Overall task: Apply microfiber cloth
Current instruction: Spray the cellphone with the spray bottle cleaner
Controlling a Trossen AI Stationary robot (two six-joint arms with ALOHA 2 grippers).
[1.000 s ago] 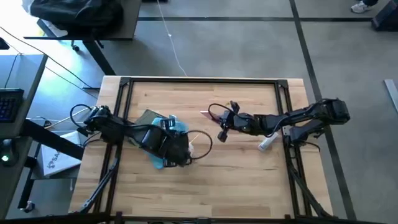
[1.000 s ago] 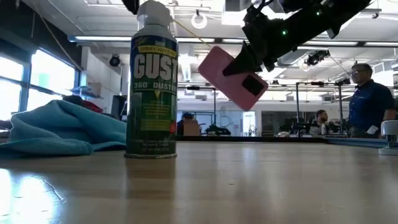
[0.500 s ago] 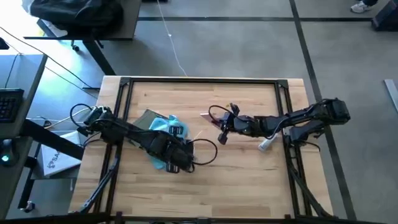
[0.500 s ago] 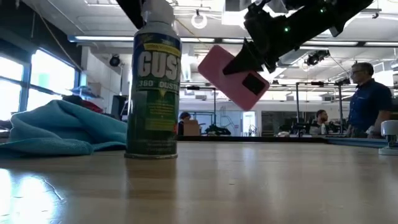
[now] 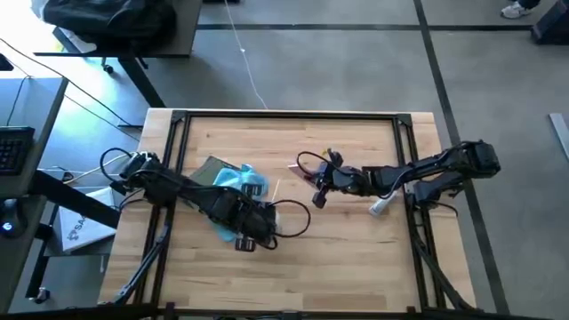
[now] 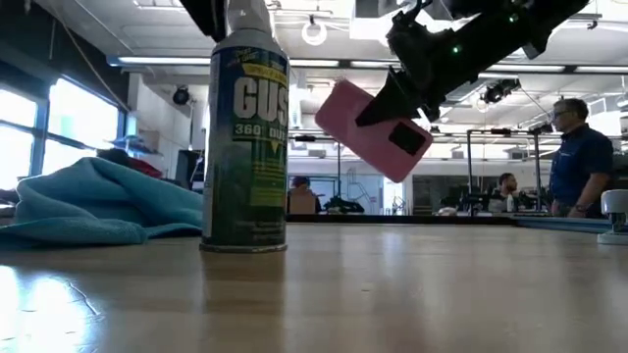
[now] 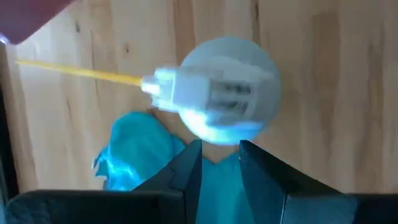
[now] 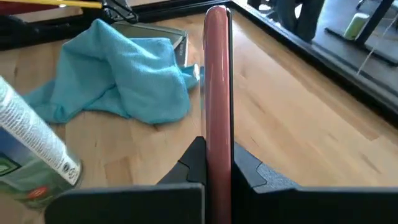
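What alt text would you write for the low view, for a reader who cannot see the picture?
A green duster can stands upright on the wooden table, with the crumpled microfiber cloth lying behind it on the left. Above right, the right gripper holds a pink phone tilted in the air. People stand far behind.

The cloth (image 8: pixel 118 68) beside me is turquoise. My can (image 6: pixel 244 137) is green with white lettering, a white cap and a yellow straw (image 7: pixel 78 71). I hold a pink phone (image 6: pixel 373 130) over pale wood.
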